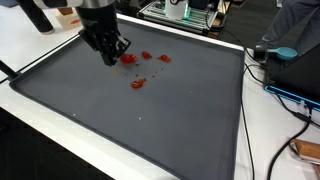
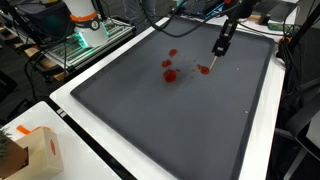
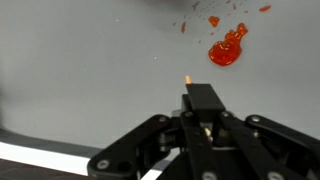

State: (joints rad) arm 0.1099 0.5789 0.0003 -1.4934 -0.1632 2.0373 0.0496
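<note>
My gripper (image 1: 110, 55) hangs over the far part of a dark grey mat (image 1: 150, 125), which also shows in an exterior view (image 2: 170, 125). It is shut on a thin stick-like tool (image 2: 212, 58) whose small orange tip (image 3: 187, 75) pokes out past the fingers (image 3: 203, 100) and points down at the mat. Several red blobs lie on the mat: one right by the tool tip (image 1: 128, 59) (image 2: 204, 69), others close by (image 1: 138, 84) (image 2: 170, 75). In the wrist view the biggest red blob (image 3: 227, 50) lies just ahead of the tip, apart from it.
The mat lies on a white table (image 1: 40, 50). A cardboard box (image 2: 35, 150) stands at a table corner. Cables and a blue item (image 1: 285, 52) lie beside the mat. Equipment racks (image 2: 85, 30) stand behind.
</note>
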